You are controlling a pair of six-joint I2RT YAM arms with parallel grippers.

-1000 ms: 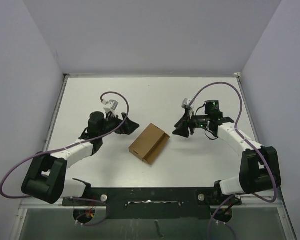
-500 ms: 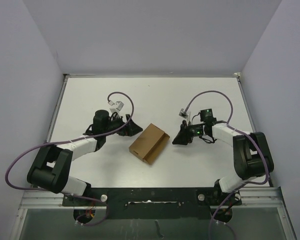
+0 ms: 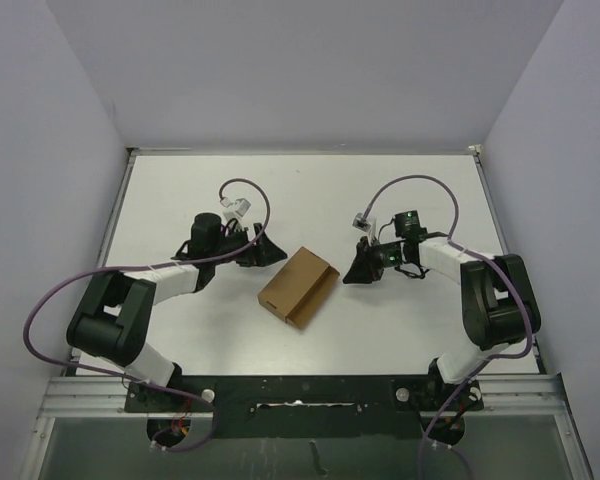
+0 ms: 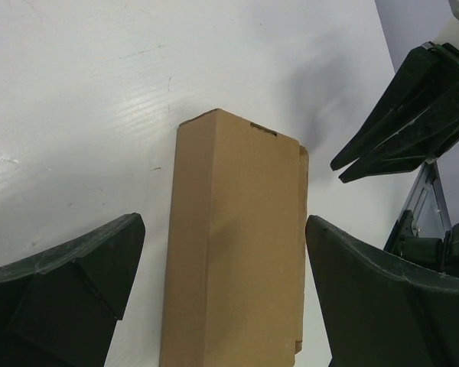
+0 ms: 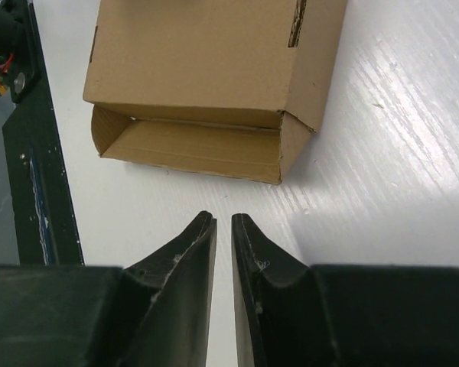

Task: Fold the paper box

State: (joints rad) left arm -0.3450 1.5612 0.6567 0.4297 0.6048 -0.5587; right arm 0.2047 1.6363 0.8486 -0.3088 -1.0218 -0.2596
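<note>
The brown paper box (image 3: 299, 287) lies flat on the white table, folded into a shallow rectangular shape. In the right wrist view the box (image 5: 199, 61) shows an open side facing my right gripper, with a low front wall. My left gripper (image 3: 263, 251) is wide open and empty, just left of the box's far corner. In the left wrist view the box (image 4: 237, 252) lies lengthwise ahead, between the left gripper's (image 4: 223, 227) spread fingers. My right gripper (image 3: 354, 269) is shut and empty, low over the table just right of the box. In its own view its (image 5: 223, 220) tips point at the open side, a short gap away.
The right gripper (image 4: 402, 115) shows in the left wrist view to the right of the box's far end. The black base rail (image 3: 300, 390) runs along the near table edge. Grey walls close in the table (image 3: 310, 190) on three sides.
Both forearms have swung lower and closer to the table. The right gripper has slid slightly toward the near table edge, and the left gripper slightly right. The box has not moved.
</note>
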